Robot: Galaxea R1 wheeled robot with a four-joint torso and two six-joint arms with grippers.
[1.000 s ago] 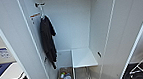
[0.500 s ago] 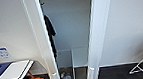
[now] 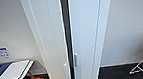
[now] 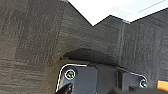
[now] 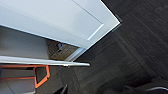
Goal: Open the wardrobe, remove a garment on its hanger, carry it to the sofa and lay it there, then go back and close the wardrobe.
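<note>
Wardrobe (image 3: 84, 28), tall, white, panelled, nearly shut: doors just apart, small handles (image 3: 75, 60) close together. Closing almost finished. Pincers both open.

The wardrobe (image 3: 84, 33) is standing tall and white in the middle of the head view, straight ahead of the robot's camera. Its two panelled doors are sitting almost shut, leaving only a thin dark slit running down between them. A small vertical white handle is showing on each door, one on either side of that slit, low down. In the right wrist view a white panelled door (image 5: 62, 22) is showing at an angle above the dark carpet, with a narrow opening beneath its lower edge.
</note>
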